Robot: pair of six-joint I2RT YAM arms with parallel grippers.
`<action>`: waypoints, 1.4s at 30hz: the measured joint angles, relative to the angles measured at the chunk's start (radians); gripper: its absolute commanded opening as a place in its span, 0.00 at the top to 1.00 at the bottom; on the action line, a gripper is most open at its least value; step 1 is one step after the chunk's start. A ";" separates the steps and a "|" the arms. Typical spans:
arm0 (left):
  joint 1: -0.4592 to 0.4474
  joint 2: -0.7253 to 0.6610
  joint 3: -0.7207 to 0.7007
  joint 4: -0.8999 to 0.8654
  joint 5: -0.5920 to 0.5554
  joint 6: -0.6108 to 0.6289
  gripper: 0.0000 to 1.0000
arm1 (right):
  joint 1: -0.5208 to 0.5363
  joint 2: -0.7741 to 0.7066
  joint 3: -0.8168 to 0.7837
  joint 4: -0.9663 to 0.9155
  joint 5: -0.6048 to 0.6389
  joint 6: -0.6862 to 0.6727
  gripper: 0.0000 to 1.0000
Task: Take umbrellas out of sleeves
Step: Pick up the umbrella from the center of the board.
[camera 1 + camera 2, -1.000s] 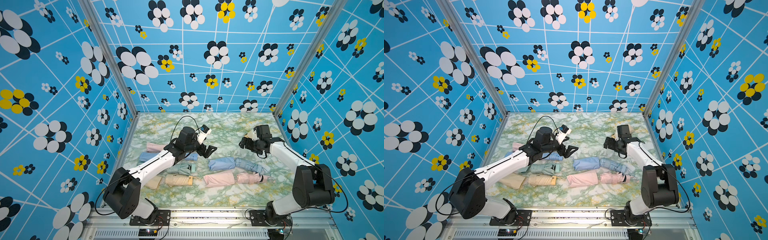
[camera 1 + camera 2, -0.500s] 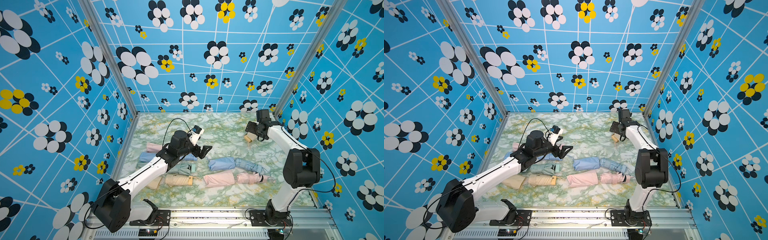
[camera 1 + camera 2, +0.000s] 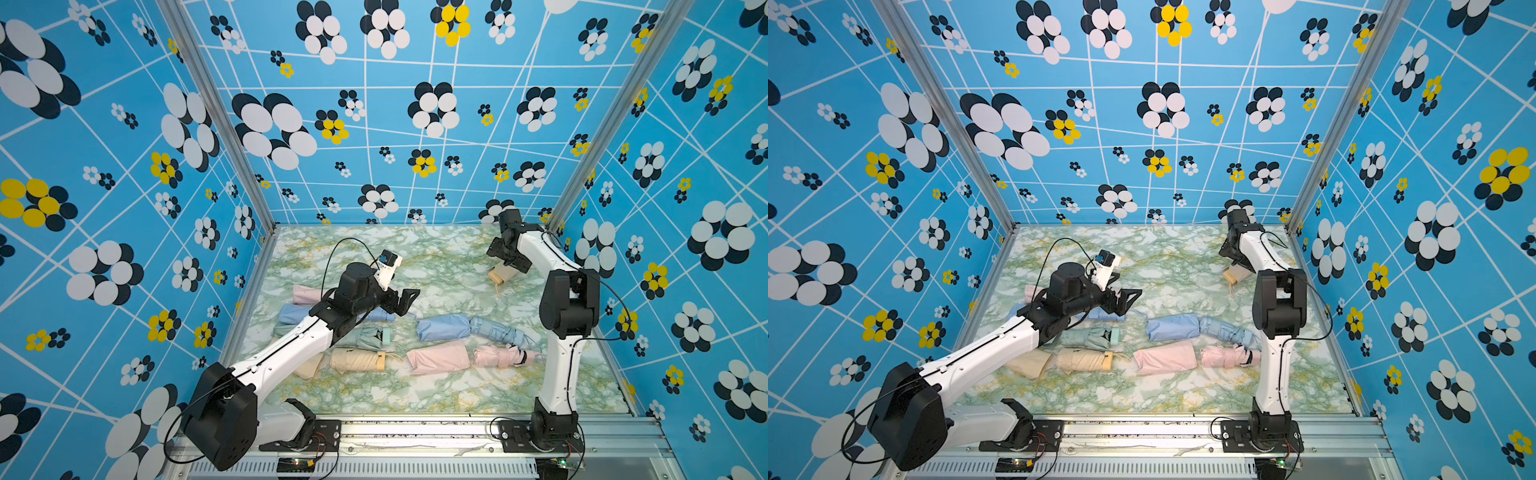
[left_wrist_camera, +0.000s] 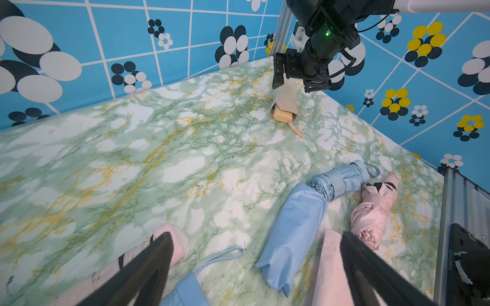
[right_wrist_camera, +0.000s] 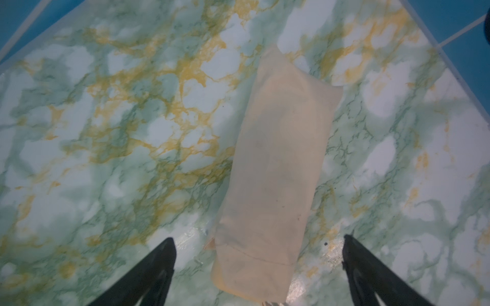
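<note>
Right hand [image 5: 258,241], open, straddles the beige sleeve [image 5: 278,159] near the desk's [image 3: 436,257] far right corner; left hand [image 3: 405,300] open, empty. Next, likely: clamp sleeve, pull handle [image 4: 282,115].

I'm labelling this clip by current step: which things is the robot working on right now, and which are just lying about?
In hand: filled beige sleeve, handle poking out, below the open right gripper.

Lying about, already separated: blue sleeve, blue umbrella, pink sleeve, pink umbrella, bare beige umbrella.
</note>
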State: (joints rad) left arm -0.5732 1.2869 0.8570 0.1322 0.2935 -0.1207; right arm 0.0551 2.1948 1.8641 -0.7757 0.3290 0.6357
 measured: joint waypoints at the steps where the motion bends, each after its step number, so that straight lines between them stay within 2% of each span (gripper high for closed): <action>1: 0.000 0.000 0.000 0.000 0.000 0.000 0.01 | -0.001 0.009 0.000 -0.005 0.000 0.010 0.01; 12: 0.000 0.000 0.000 0.002 0.005 0.000 0.01 | -0.012 0.072 0.008 -0.006 -0.010 0.068 0.01; 17: 0.000 0.000 0.000 0.003 0.005 -0.001 0.01 | -0.016 0.106 0.023 -0.007 -0.030 0.082 0.04; 32: 0.000 0.001 0.000 0.003 0.013 -0.003 0.01 | -0.017 0.122 0.039 0.000 -0.105 0.079 0.36; 37: 0.000 0.002 0.000 0.003 0.016 -0.011 0.01 | -0.019 0.119 0.015 0.047 -0.164 0.043 0.42; 42: 0.000 0.002 0.000 0.003 0.021 -0.015 0.01 | -0.011 0.106 -0.011 0.100 -0.233 -0.046 0.48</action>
State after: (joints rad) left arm -0.5735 1.2884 0.8566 0.1349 0.3149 -0.1356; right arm 0.0441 2.3013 1.8534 -0.6754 0.0956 0.5896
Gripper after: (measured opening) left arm 0.993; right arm 0.545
